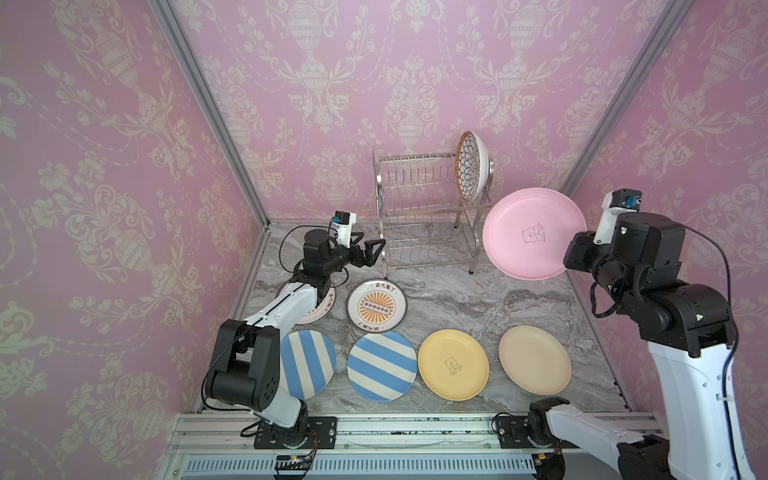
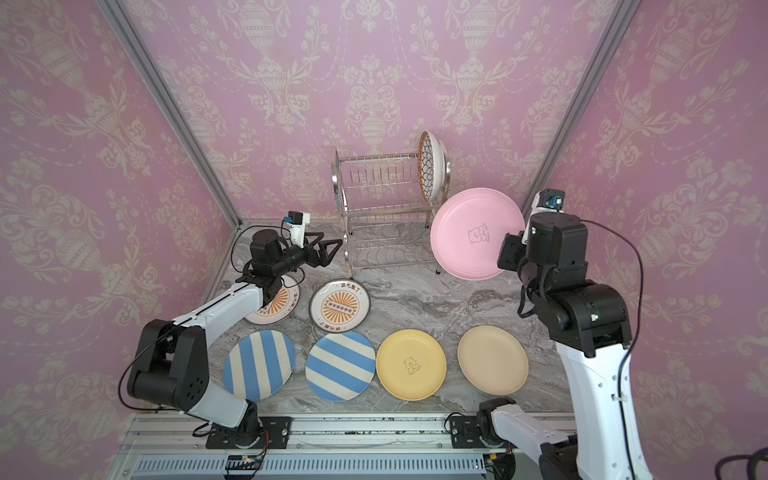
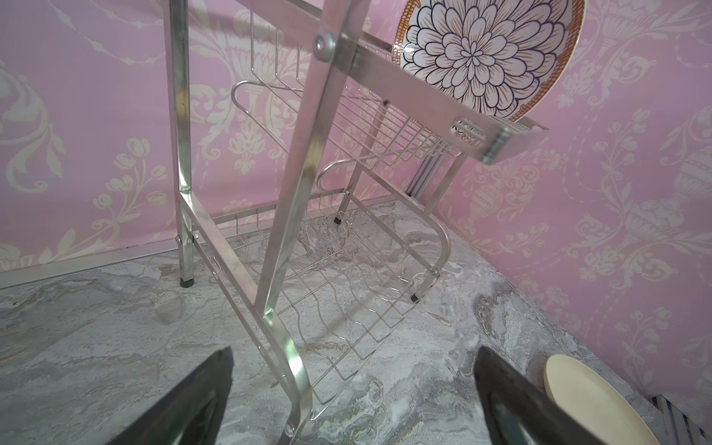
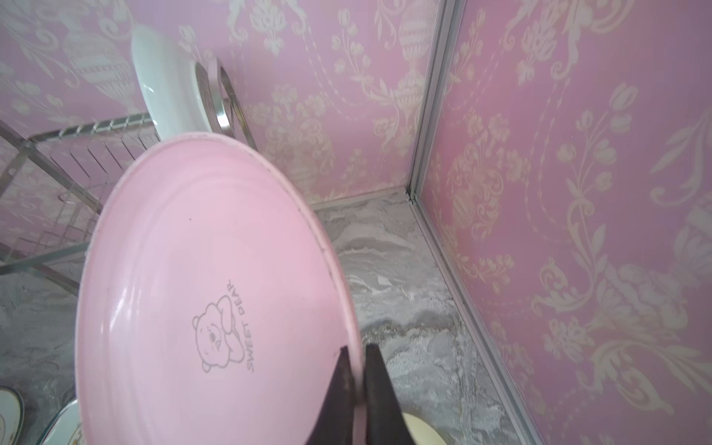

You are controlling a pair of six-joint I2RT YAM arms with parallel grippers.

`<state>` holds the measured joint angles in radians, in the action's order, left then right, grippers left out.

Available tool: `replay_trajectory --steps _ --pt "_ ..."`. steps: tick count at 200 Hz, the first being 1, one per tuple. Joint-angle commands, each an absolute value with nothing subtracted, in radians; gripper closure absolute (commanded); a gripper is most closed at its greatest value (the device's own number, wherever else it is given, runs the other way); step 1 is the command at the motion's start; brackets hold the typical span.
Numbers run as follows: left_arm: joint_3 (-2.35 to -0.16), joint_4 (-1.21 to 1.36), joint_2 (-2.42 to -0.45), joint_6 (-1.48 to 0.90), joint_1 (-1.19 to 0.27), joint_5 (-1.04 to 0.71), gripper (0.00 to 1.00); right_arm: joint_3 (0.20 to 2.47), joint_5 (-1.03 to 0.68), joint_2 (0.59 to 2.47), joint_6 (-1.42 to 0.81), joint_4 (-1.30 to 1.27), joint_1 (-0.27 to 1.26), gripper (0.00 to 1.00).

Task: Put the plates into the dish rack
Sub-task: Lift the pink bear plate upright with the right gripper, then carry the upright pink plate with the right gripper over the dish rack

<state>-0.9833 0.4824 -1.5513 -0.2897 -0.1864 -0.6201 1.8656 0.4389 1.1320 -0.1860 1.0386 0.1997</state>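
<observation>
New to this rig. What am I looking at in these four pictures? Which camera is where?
Two robot arms are mounted at the front of a marble table. Each ends in a two-finger hand. Two pictures come from one overhead stereo camera and look nearly alike; the other two come from a camera on each wrist. The right hand is shut on the rim of a pink plate, held in the air beside the dish rack. The left hand is open and empty near the rack. A flower-patterned plate stands in the rack's top tier. Six lie flat: two sunburst plates, two striped plates, a yellow plate, a beige plate.
</observation>
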Motion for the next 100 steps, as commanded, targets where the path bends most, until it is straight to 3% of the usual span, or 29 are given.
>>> replay_trajectory --steps 1,71,100 --pt "-0.989 0.531 -1.546 -0.325 -0.183 -0.675 0.01 2.014 0.507 1.209 -0.115 0.991 0.239 1.0" --pt "-0.935 0.587 -1.535 -0.411 -0.175 -0.734 0.01 2.148 0.825 1.447 0.195 0.505 0.517 1.0" --pt "-0.932 0.55 -1.507 -0.383 -0.172 -0.724 0.01 2.253 0.918 1.579 0.309 0.395 0.54 1.0"
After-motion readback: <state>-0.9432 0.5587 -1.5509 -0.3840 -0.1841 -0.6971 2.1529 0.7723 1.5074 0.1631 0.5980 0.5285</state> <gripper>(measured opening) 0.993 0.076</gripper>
